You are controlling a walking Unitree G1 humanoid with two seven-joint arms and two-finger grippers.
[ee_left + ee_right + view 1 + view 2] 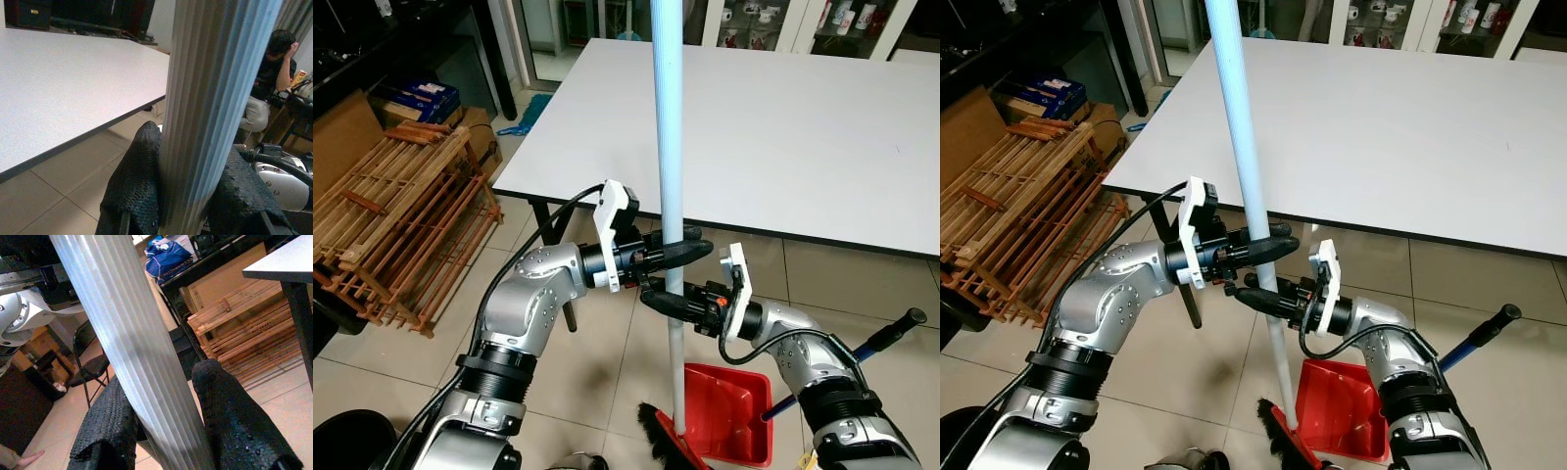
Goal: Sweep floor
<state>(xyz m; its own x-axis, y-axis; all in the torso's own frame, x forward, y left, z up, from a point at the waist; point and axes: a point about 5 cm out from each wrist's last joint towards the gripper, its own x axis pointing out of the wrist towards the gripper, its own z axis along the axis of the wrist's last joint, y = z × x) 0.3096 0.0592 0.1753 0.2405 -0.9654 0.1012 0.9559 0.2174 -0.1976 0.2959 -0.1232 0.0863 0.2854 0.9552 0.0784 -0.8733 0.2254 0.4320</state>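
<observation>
A broom with a long pale blue ribbed handle (pixel 668 147) stands nearly upright before me. Its dark bristles on a red head (pixel 658 431) rest on the tiled floor beside a red dustpan (pixel 734 411). My left gripper (pixel 690 245) is shut on the handle at mid height. Just below it, my right gripper (pixel 658 299) is shut on the handle from the other side. In the left wrist view the ribbed handle (pixel 215 112) sits between the black fingers (pixel 137 186). The right wrist view has the handle (pixel 132 347) clamped between the pads (pixel 230 416).
A white table (pixel 773 127) stands right behind the broom. A wooden rack (pixel 401 215) lies on the floor at the left. The dustpan's blue and black handle (pixel 891 333) sticks up at the right. A seated person (pixel 269 83) is off to my right, and a black chair (pixel 93 362) stands behind me.
</observation>
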